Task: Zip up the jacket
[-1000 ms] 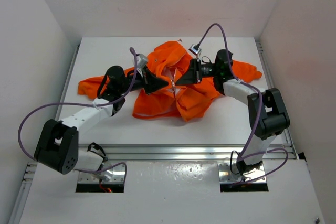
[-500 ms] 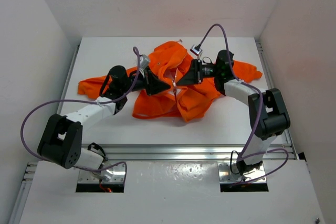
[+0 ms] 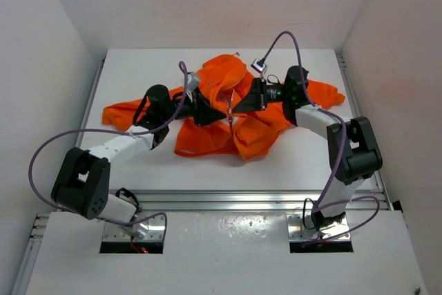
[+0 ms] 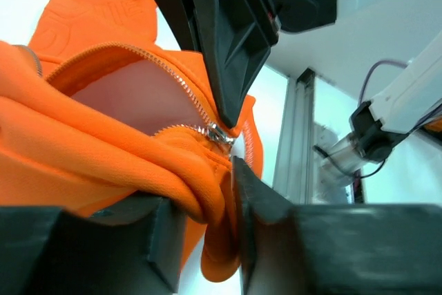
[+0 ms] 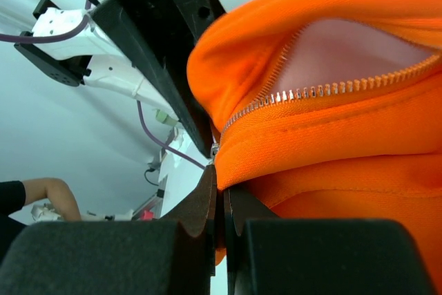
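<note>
Your jacket (image 3: 235, 126) lies crumpled on the middle of the bench (image 3: 131, 70), more toward the far side. One sleeve (image 3: 121, 112) runs out to the left and the other (image 3: 326, 92) to the right. Its front is bunched up, and the pale zipper (image 5: 324, 89) stands open above the slider (image 4: 219, 132), showing a light lining.

Your right fingers (image 5: 200, 205) are closed tight, their tips meeting on the jacket's edge right at the slider. Your left fingers (image 4: 259, 202) stand partly apart with a thick fold of orange fabric between them, just beside the slider. You cannot tell whether they press that fold. From above, the two arms reach in from either side and their tips almost meet over the jacket's front.

The bench is plain white and matte, with a metal rail (image 3: 242, 198) along its near edge. Nearer than that is a shiny plate (image 3: 228, 246) with cut-outs where the arm bases sit. Purple cables (image 3: 41, 153) loop off both arms. White walls close you in at the back (image 3: 221, 5), the left (image 3: 41, 67) and the right (image 3: 404, 67). In the right wrist view, a person's forearm (image 5: 38, 188) shows low at the left edge.
</note>
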